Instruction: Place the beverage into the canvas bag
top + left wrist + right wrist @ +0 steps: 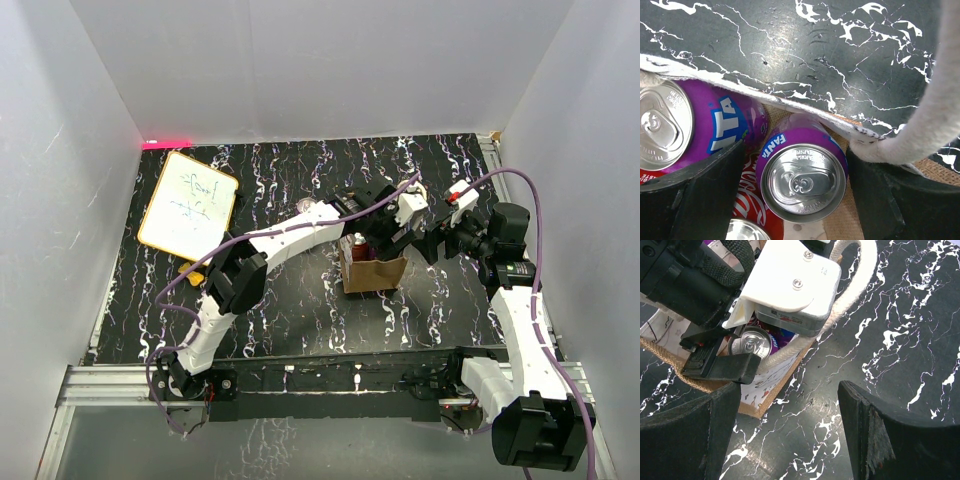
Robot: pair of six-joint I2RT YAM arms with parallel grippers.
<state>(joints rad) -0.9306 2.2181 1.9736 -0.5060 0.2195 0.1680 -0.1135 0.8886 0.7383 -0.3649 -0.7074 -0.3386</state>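
Observation:
The canvas bag [376,273] stands mid-table, tan with a cream rope handle [935,115] and a pale printed side [767,382]. My left gripper [385,235] hangs over its mouth. In the left wrist view the left gripper [795,167] is open around an upright purple Fanta can [804,175] standing inside the bag, with a gap showing at the left finger [700,195]. Another purple Fanta can [675,127] and a red cola can [747,202] are also in the bag. My right gripper [790,410] is open and empty over bare table, just right of the bag [440,242].
A yellow-framed whiteboard [187,205] lies at the back left. White walls enclose the black marbled table [300,310] on three sides. A metal rail [330,375] runs along the near edge. From the right wrist view the left gripper's white housing [790,285] covers the bag's mouth.

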